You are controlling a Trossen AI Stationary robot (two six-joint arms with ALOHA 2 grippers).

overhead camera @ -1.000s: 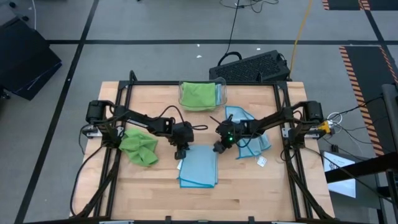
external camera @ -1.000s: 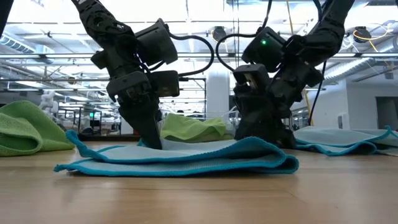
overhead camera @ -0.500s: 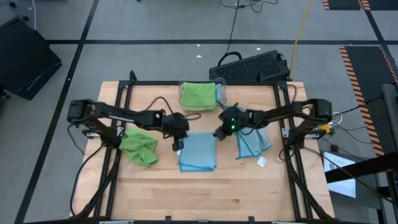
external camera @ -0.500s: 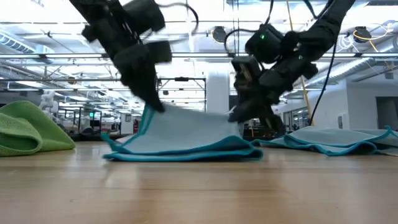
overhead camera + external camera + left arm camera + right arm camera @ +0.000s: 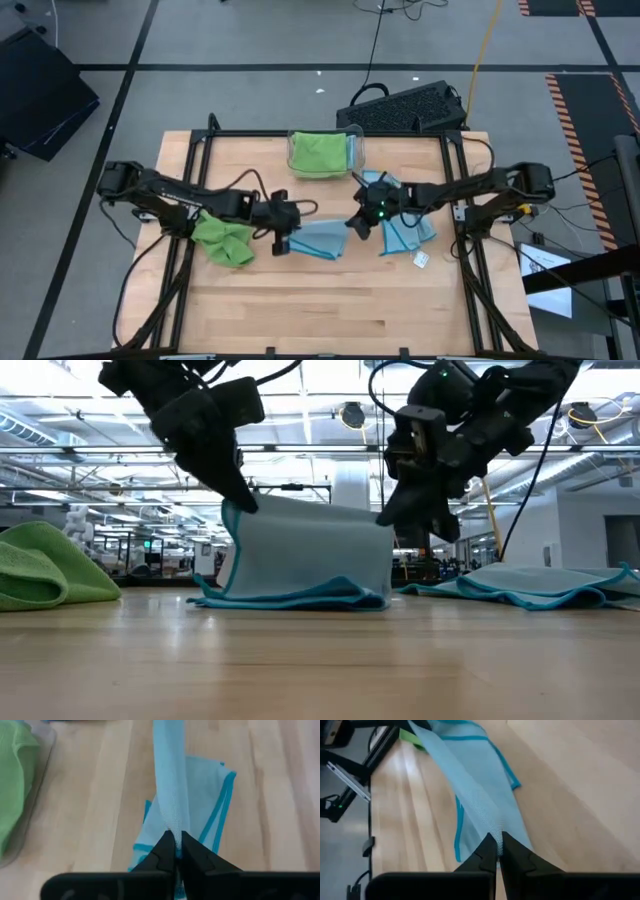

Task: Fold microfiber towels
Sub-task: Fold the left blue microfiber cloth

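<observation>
A light blue towel with a teal border is held up between my two grippers at the table's middle. My left gripper is shut on its upper left corner and my right gripper on its upper right corner. In the low view the towel hangs as a sheet between my left gripper and my right gripper, with its lower part bunched on the wood. Each wrist view shows the lifted edge running from that gripper's shut fingertips toward the other gripper. My left gripper pinches the towel's upper left corner between its two fingertips, coming slanting down from the table's left. I cannot tell whether it holds one layer or several. The edge runs fairly taut toward the other gripper; the lower part lies on the table. My right gripper pinches the towel's upper right corner between its two fingertips, slanting down from the table's right. The number of layers does not show. The cloth stretches away from the fingers toward the left gripper, and its lower hem rests on the table.
A crumpled lime green towel lies at the left. Another light blue towel lies spread at the right, with a small white tag near it. A clear bin holding green cloth stands at the far edge.
Both grippers have risen and lifted the towel's held edge off the table. The towel lay flat a second ago; now it hangs as an upright sheet, its lower part still on the wood and drawn toward the table's far edge. My left gripper has barely moved sideways.
</observation>
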